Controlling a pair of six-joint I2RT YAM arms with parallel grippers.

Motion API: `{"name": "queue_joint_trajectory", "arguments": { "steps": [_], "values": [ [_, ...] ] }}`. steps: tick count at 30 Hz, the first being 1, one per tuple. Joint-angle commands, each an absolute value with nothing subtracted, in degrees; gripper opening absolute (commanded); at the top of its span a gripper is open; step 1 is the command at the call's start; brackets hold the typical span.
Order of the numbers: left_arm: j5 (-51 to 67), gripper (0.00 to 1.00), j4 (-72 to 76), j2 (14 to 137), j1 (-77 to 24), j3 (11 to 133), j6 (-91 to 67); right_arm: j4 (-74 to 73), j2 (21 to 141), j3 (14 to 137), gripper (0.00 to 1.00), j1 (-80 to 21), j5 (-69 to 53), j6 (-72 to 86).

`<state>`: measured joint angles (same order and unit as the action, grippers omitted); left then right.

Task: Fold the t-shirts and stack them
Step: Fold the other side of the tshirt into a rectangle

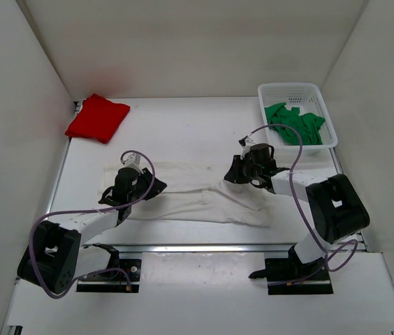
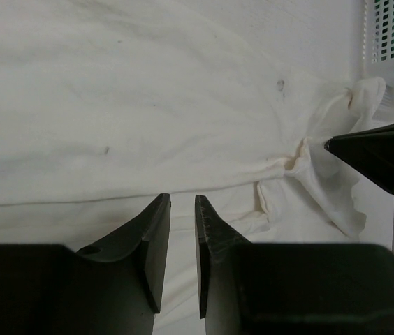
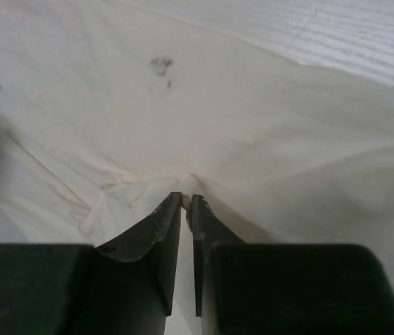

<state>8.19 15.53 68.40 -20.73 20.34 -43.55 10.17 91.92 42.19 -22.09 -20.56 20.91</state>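
Top view: the white shirt (image 1: 197,195) lies spread sideways across the middle of the table (image 1: 183,132), creased and partly doubled over. The red shirt (image 1: 98,117) sits folded at the far left corner, well apart from it. The green shirt (image 1: 295,124) lies crumpled in the basket (image 1: 289,87) at the far right. The left gripper (image 1: 154,187) is low over the white shirt's left part, and the right gripper (image 1: 230,174) is low on its right part, near the basket

Left wrist: the fingers (image 2: 151,237) stand a narrow gap apart just above the white cloth, near a fold edge. White shows in the gap, and I cannot tell whether any cloth is pinched. At the right the other gripper's black tip meets a puckered ridge of cloth, with a corner of the basket behind it

Right wrist: the jaws are nearly together, nipping a small bunch of the white shirt at their tips, with creases fanning out from that point. A dark mark (image 3: 161,66) shows on the cloth farther off
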Motion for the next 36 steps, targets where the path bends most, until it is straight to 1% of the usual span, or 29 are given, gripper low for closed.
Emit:
{"name": "queue_joint_trajectory", "arguments": {
  "steps": [1, 2, 3, 5, 9, 16, 21, 26, 33, 35, 36],
  "values": [
    [9.58, 0.32, 17.67, 66.71, -20.39, 20.39, -43.77, 12.48, 87.46, 40.08, 0.1, -22.67, -23.82, 22.15],
    [9.32, 0.32, 17.67, 66.8, -20.48, 20.56, -43.77, 11.52, 86.67, 39.12, 0.11, -22.94, -22.95, 22.15],
    [9.75, 0.32, 17.67, 66.71, -20.48, 20.48, -43.6, 10.56, 85.7, 38.42, 0.1, -23.11, -21.81, 21.71],
    [9.32, 0.32, 18.19, 66.53, -20.65, 20.48, -44.12, 9.24, 84.73, 37.62, 0.0, -23.64, -21.45, 21.62],
    [10.28, 0.32, 17.93, 65.75, -20.56, 20.65, -44.39, 6.69, 79.74, 35.43, 0.0, -25.65, -19.87, 22.68],
    [10.72, 0.32, 17.93, 64.08, -20.65, 21.27, -45.61, -3.85, 72.25, 35.77, 0.0, -34.35, -12.76, 25.48],
    [11.07, 0.32, 18.28, 64.77, -20.66, 21.62, -46.05, -6.84, 72.07, 35.42, 0.0, -38.14, -10.12, 29.0],
    [11.16, 0.32, 17.23, 63.28, -19.95, 22.15, -45.97, -5.8, 72.51, 33.66, 0.0, -41.21, -10.2, 33.13],
    [11.77, 0.33, 16.87, 63.28, -18.81, 23.73, -46.58, 0.6, 71.98, 32.08, 0.0, -44.47, -12.12, 38.93],
    [12.04, 0.32, 17.58, 63.89, -18.72, 24.96, -46.76, 1.67, 72.42, 32.78, 0.01, -45.34, -12.57, 39.9],
    [12.13, 0.33, 17.58, 64.07, -18.63, 25.74, -47.02, 1.84, 72.51, 32.52, 0.04, -45.96, -12.74, 39.9]
  ]
}}
